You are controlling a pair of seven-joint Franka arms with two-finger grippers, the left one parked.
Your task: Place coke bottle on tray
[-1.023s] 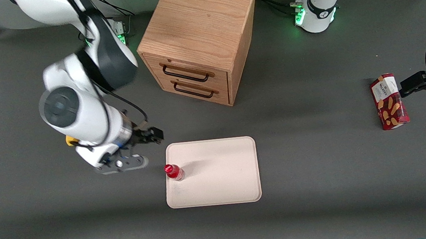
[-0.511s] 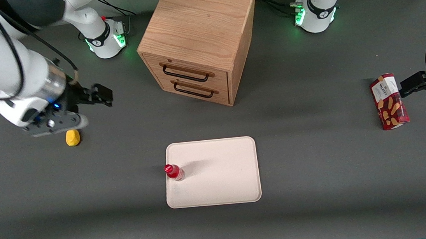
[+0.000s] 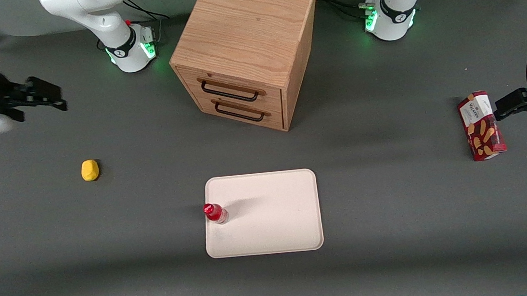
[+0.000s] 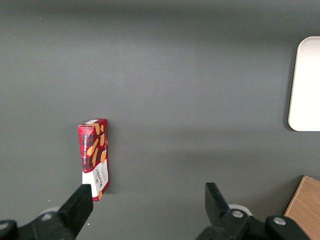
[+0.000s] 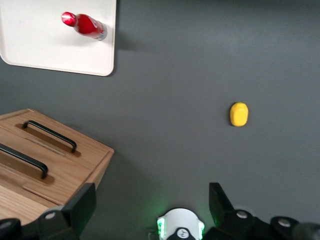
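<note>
Red coke bottle (image 3: 215,213) stands upright on the cream tray (image 3: 271,224), by its rim; the gripper (image 5: 152,205) hangs wide open, empty, well apart.

lab | robot arm bases (image 3: 130,49) bolted on grey matted bench (image 3: 397,232) | cabling
</note>
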